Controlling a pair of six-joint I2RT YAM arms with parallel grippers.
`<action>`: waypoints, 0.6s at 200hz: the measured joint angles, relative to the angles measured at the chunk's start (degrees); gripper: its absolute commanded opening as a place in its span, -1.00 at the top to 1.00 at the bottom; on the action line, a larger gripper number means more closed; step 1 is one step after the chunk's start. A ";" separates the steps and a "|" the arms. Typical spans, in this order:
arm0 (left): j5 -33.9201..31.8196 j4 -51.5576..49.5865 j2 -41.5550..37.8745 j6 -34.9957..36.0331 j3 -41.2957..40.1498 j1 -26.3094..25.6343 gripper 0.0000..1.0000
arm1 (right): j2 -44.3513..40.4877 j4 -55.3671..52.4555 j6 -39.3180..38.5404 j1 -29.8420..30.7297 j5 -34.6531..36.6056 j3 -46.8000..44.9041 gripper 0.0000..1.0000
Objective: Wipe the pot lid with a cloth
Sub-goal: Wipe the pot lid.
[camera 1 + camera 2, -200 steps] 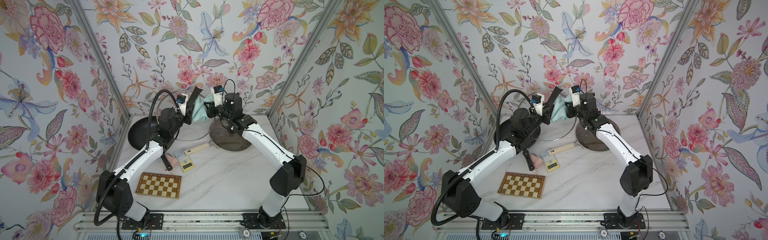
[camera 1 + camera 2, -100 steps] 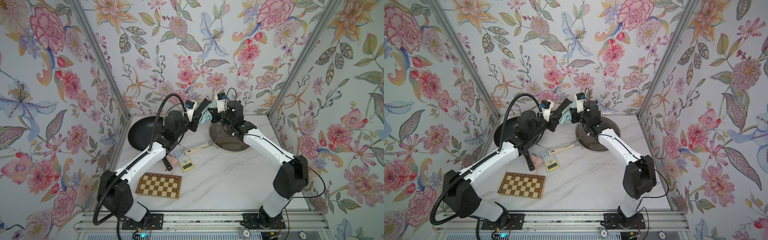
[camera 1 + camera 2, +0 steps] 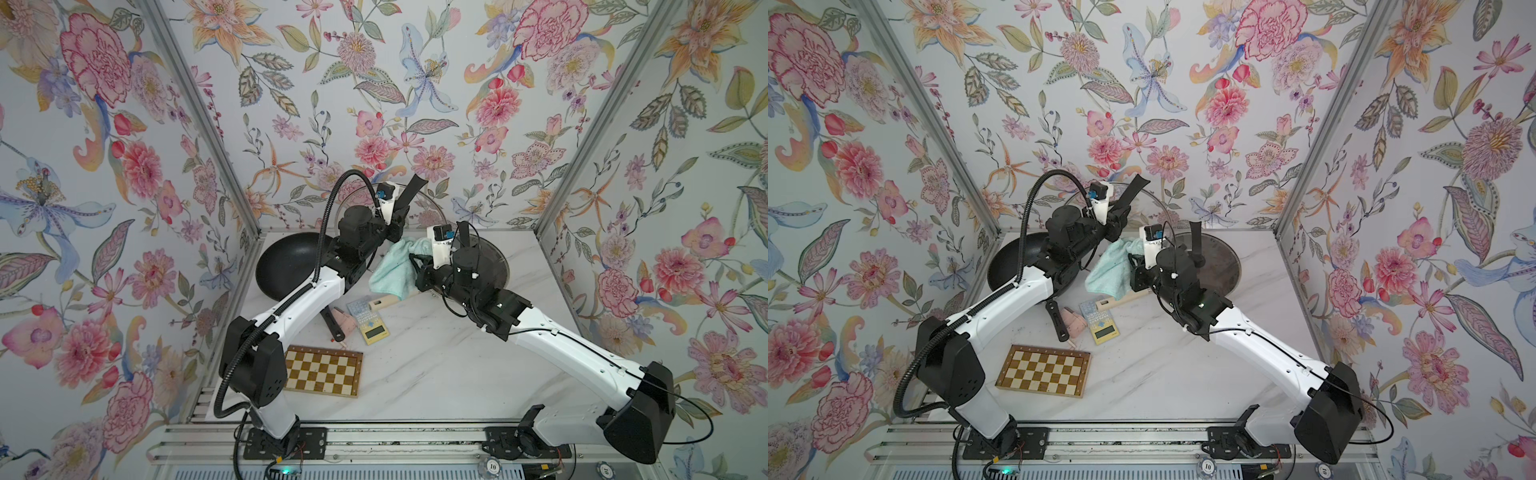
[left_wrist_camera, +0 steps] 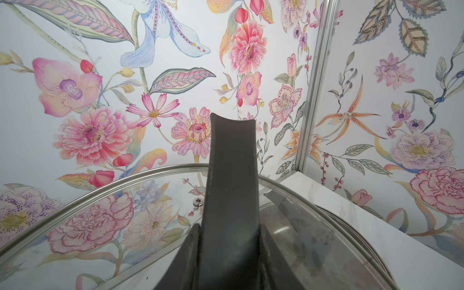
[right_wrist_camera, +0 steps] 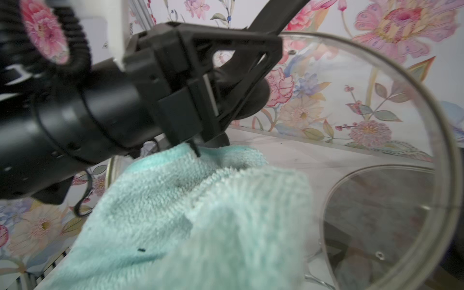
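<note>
Cloth: Your mint terry cloth (image 3: 392, 268) hangs bunched from the right gripper (image 3: 413, 266), at 12 o'clock from the table's middle. A dark speck shows on it in the right wrist view.
Cloth, change: A second ago you had it high up between the two grippers, against the raised lid. It now hangs lower and further toward 6 o'clock.
Right gripper: Clenched on the cloth, with its fingers buried in the folds. It has come down and drawn back from the lid.
Pot lid: The glass pot lid (image 4: 105, 213) with a steel rim stands on edge in the air at 12 o'clock, before the back wall (image 3: 415, 104) and just beyond the cloth. You cannot tell whether cloth and glass touch.
Left gripper: Your left gripper (image 3: 398, 218) grasps the lid by its black handle (image 4: 232, 175). It sits a little further toward 3 o'clock than a second ago.
Second lid: A second lid (image 3: 494, 266) lies flat on the table (image 3: 436, 374) at 3 o'clock of the cloth.
Frying pan: The black frying pan (image 3: 286, 266) is at 9 o'clock of the cloth.
Small things: A wooden stick (image 3: 384, 302), a calculator (image 3: 374, 326) and a pink item (image 3: 345, 322) lie at 6 to 7 o'clock of the cloth.
Chessboard: The chessboard (image 3: 322, 370) is further out at 7 o'clock.
</note>
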 measured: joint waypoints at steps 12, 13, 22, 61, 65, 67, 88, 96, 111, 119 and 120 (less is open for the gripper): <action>-0.02 0.48 0.00 -0.02 0.00 0.11 1.00 | 0.59 0.28 0.02 0.35 0.00 0.00 0.99; -0.04 0.59 0.00 -0.02 0.00 0.11 1.00 | 0.66 0.33 0.04 0.33 0.00 -0.02 0.99; -0.20 1.07 0.00 0.15 0.00 0.11 1.00 | 0.76 1.07 0.44 -0.33 -0.57 -0.35 0.99; -0.81 1.09 -1.31 1.46 -1.79 0.11 1.00 | -2.23 4.61 2.67 -7.19 -5.09 -5.68 0.99; -0.81 1.01 -1.75 1.57 -2.25 0.11 1.00 | -2.56 4.68 2.80 -8.37 -5.42 -6.12 0.99; -0.79 0.85 -2.01 1.66 -2.49 0.11 1.00 | -2.71 4.72 2.91 -9.01 -5.40 -6.29 0.99; -0.55 -0.61 -4.50 2.45 -3.96 0.09 1.00 | -2.75 6.23 3.08 -14.75 -5.97 -6.71 0.98; -0.20 -0.96 -5.31 2.56 -4.28 0.04 1.00 | -2.19 7.28 3.06 -16.28 -6.51 -6.14 0.99; 0.72 -1.53 -6.62 2.56 -4.70 -0.07 1.00 | 0.00 8.31 2.82 -17.79 -7.04 -3.26 0.97; 0.76 -1.68 -7.28 2.56 -4.87 -0.07 1.00 | 1.73 8.83 2.58 -18.32 -7.21 -1.07 0.97; 0.76 -1.70 -7.32 2.56 -4.90 -0.07 1.00 | 1.88 8.90 2.56 -18.36 -7.21 -0.87 0.97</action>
